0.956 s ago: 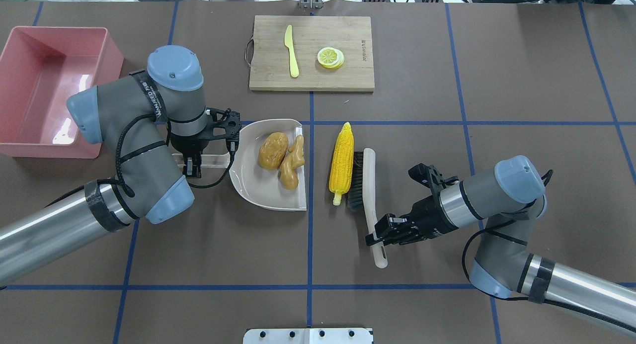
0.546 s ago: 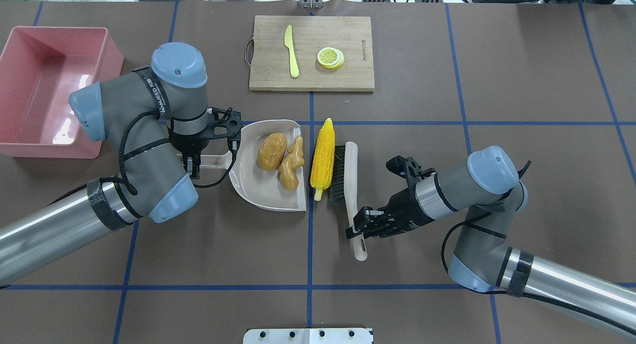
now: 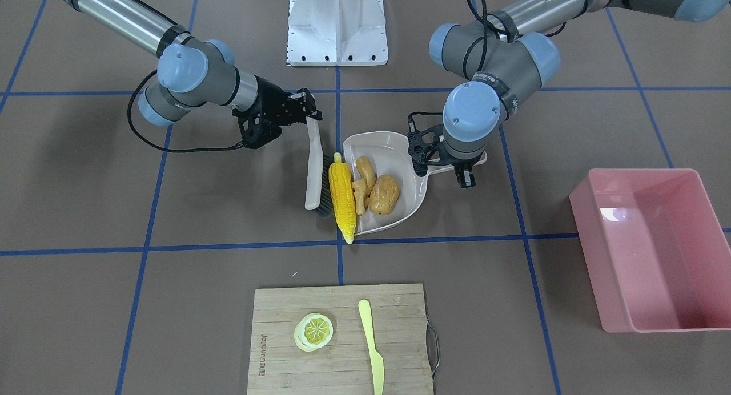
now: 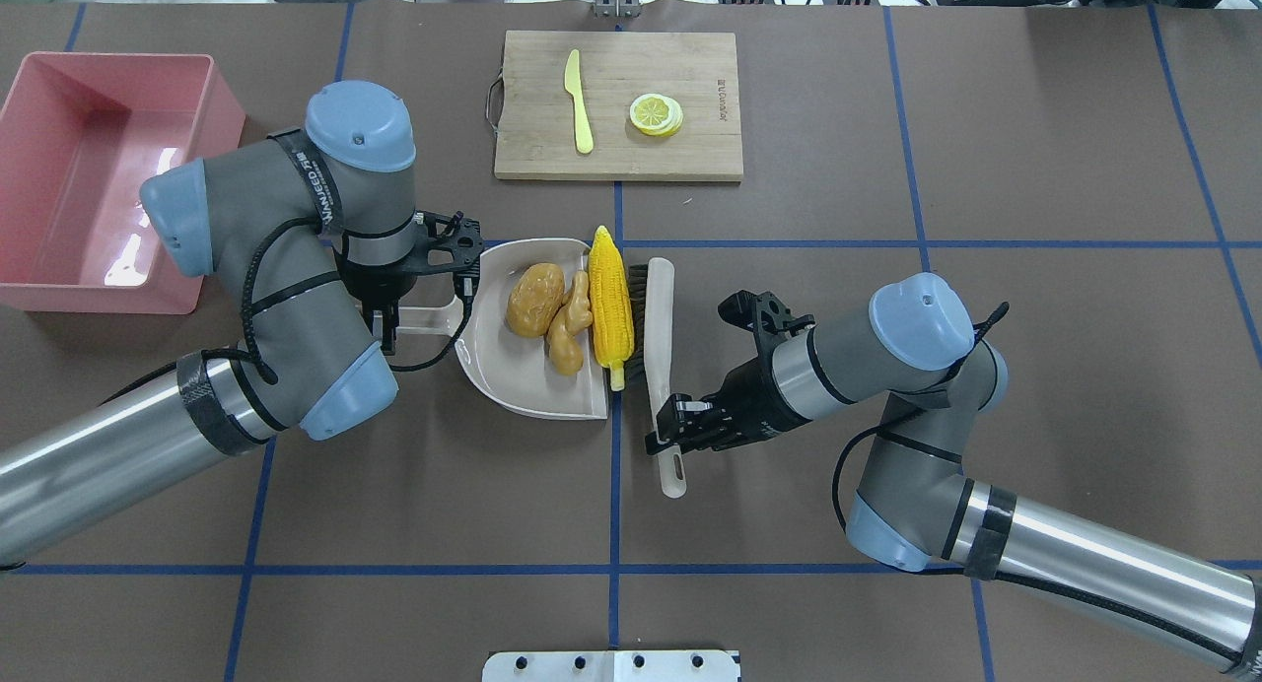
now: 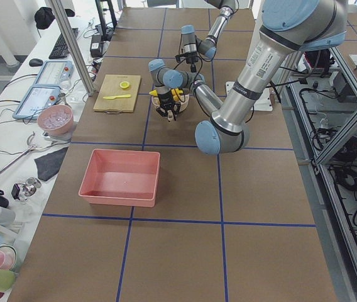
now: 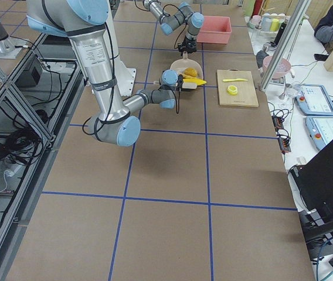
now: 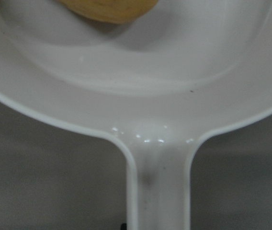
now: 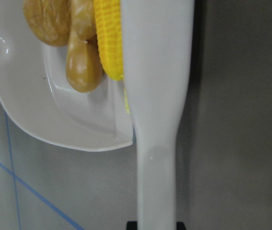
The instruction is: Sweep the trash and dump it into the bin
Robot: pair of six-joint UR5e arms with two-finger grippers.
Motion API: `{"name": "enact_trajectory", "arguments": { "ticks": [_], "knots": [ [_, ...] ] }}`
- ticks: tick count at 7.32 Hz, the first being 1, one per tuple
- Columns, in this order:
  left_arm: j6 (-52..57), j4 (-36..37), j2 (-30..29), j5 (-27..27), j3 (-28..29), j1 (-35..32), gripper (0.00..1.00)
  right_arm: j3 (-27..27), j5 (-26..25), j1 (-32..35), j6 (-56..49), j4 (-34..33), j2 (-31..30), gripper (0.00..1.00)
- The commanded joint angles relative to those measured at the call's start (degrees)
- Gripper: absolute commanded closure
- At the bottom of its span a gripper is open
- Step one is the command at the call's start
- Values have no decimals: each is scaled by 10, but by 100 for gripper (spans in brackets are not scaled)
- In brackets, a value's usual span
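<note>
While the left gripper (image 4: 383, 335) is clamped on the long handle of the beige dustpan (image 4: 513, 386), the pan lies flat on the brown table (image 4: 986, 170) with its straight open lip facing the robot's right. Inside the pan, the brown potato (image 4: 535, 300) lies deepest, and the knobbly tan ginger root (image 4: 569, 327) lies just beside it, touching it on the lip side.

The yellow corn cob (image 4: 611, 307) lies lengthwise along the lip, touching the ginger root. The right wrist view shows the cob's side overlapping the pan's edge. In the front-facing view its pointed tip sticks out past the pan's corner toward the cutting board (image 4: 680, 160).

The right gripper (image 4: 670, 436) has its fingers closed on the handle of the white hand brush (image 4: 659, 307). The brush lies parallel to the cob, with its dark bristles against the cob's outer side, so the cob sits squeezed between the brush and the pan.

The pink bin (image 4: 118, 296) stands near the table's left end, well apart from the pan and beyond the left arm's elbow. On the wooden cutting board at the far edge lie a yellow knife (image 4: 579, 101) and a lemon slice (image 4: 656, 113), apart from each other.
</note>
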Motion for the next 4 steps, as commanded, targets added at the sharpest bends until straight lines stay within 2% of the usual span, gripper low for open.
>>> {"name": "enact_trajectory", "arguments": {
  "ticks": [1, 4],
  "knots": [
    [1, 0, 0, 0, 0, 0, 100, -4, -6, 0, -4, -11, 9, 100],
    [0, 1, 0, 0, -1, 0, 100, -35, -7, 0, -7, -11, 39, 100]
  ]
}}
